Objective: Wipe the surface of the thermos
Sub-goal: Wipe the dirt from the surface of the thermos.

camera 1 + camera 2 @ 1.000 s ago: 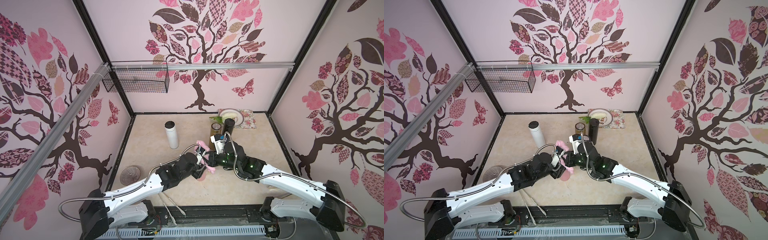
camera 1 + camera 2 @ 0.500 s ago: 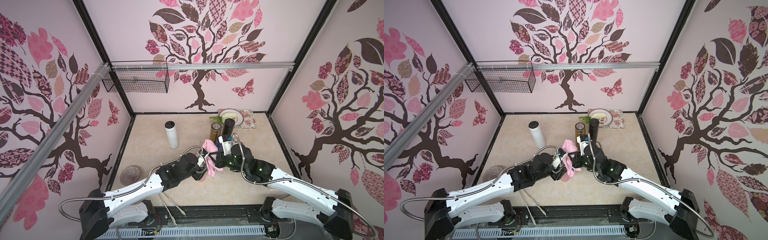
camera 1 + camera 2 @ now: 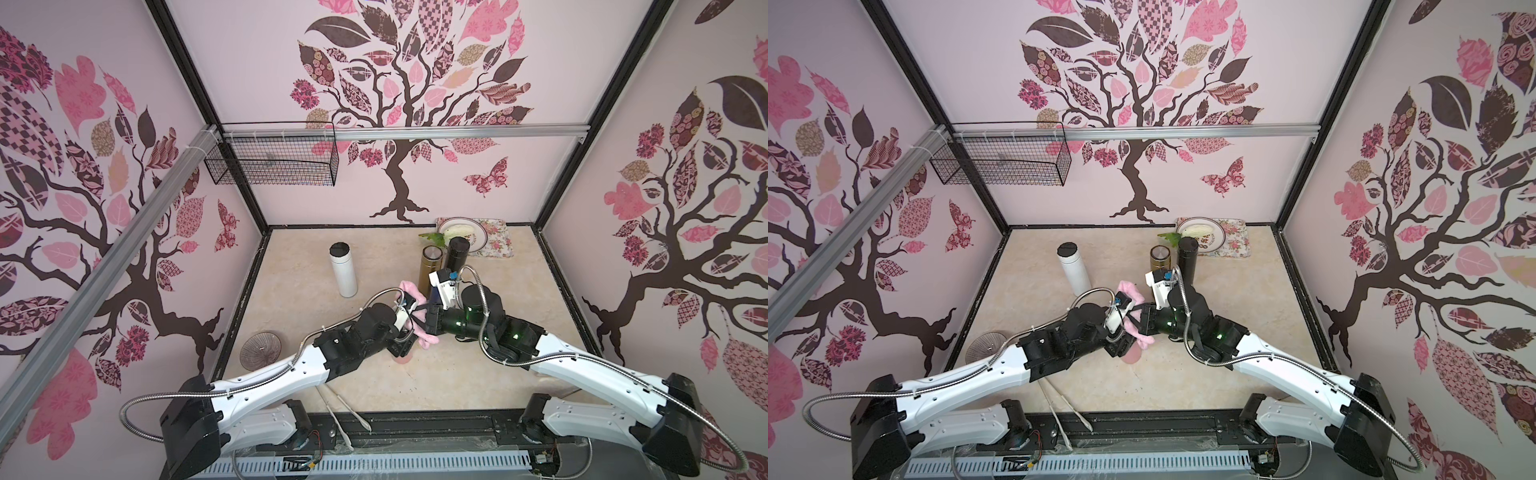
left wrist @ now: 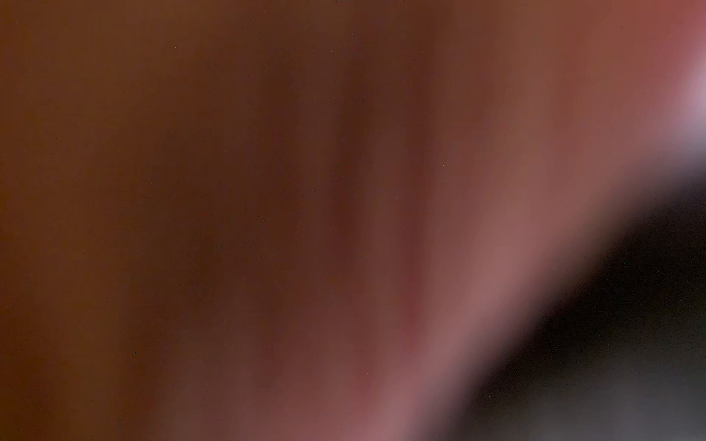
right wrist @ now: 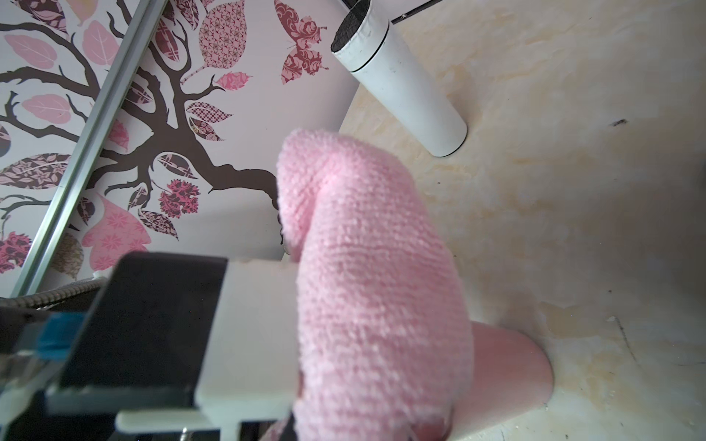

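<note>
Fingers on the left gripper are hidden under its own wrist in both top views, so I cannot tell whether they clasp anything or stand apart. They sit right at the smooth pink cylindrical thermos. It stands near the middle of the beige stone-patterned tabletop, at about 5 o'clock from the white cylindrical thermos with a black lid and about 7 o'clock from the gold metal flask and the black flask. Against it hangs the fluffy pink terry cloth, pinched in the clenched right gripper, which reaches in from 3 o'clock. The thermos looks rigid and glossy, so probably slippery. Being tall and narrow, it would likely tip if rubbed high on one side, and bracing it around the mid-body seems safest. The cloth is limp and should mould to the curved wall. The top views give the layout but bury the contact under the two wrists. The right wrist view shows the cloth with its looped pile and the thermos with its bare lower wall meeting the tabletop. The left wrist view is only a brown-pink blur, too close to read.
</note>
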Robot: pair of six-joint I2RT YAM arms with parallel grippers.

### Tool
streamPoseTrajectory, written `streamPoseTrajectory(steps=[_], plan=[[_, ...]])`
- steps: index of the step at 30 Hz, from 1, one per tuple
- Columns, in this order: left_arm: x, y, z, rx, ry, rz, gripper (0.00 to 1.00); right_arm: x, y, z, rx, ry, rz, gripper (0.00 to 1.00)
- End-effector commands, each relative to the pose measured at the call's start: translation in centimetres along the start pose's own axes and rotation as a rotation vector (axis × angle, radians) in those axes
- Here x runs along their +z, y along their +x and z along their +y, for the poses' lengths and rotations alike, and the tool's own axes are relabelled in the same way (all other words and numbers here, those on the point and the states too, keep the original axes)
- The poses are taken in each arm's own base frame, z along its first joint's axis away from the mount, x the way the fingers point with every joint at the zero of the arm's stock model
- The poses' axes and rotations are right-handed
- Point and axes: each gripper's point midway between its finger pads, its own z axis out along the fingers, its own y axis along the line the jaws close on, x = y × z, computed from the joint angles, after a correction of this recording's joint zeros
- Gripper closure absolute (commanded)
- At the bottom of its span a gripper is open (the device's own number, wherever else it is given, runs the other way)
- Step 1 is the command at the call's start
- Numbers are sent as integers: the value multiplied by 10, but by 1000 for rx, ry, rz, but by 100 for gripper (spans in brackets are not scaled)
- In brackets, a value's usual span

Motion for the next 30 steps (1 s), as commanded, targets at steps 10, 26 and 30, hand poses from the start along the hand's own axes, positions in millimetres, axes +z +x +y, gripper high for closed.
streamPoseTrajectory(steps=[10, 26, 30], plan=[[14, 29, -9, 14, 47, 93, 42, -8, -12, -44, -23, 243, -98, 100], [23, 38, -2, -1, 3, 116, 41, -88, -54, 2, -97, 166, -318, 100], [27, 41, 0, -1, -9, 131, 60, -117, -54, -3, -91, 197, -368, 100]])
